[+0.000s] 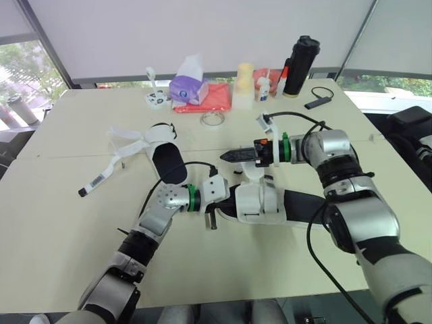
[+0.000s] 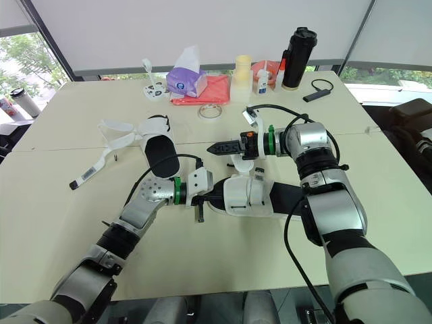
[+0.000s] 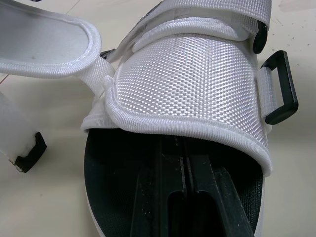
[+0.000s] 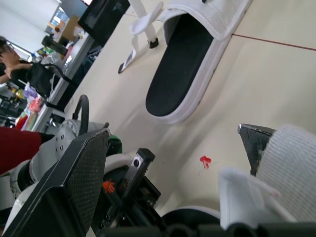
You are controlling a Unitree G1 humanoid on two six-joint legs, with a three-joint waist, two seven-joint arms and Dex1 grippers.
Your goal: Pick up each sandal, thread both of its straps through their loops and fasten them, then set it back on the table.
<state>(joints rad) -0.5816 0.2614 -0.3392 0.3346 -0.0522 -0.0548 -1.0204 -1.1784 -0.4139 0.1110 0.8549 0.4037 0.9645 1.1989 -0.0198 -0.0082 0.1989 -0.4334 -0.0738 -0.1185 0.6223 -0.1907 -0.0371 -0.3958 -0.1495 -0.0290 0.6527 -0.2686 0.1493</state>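
While the near sandal (image 1: 260,202) lies flat on the table (image 1: 67,223), it's clearly the one being worked on. From the head cams: the left gripper (image 1: 227,200) is poked into its toe end. The right gripper (image 1: 224,156) hovers just above it, pointing toward the robot's left, with a white strap (image 1: 251,173) rising from the sandal up to it. The other sandal (image 1: 167,160) sits further back on the left with its straps flopped loose.

Left wrist cam: that claw's fingers are pressed together, lying on the black footbed (image 3: 113,173) and tucked under the woven front band (image 3: 187,84). A black loop (image 3: 281,91) hangs at the band's side, and its open part looks empty.

Right wrist cam: fingers (image 4: 79,182) spread wide, with the strap resting against one of them, not pinched.

My read: it's on the threading step for sandal one, barely begun. Next it'd need to close on the strap's tip and steer it through that loop while the left arm pins the sandal. Floppy webbing and a narrow loop, so fiddly.
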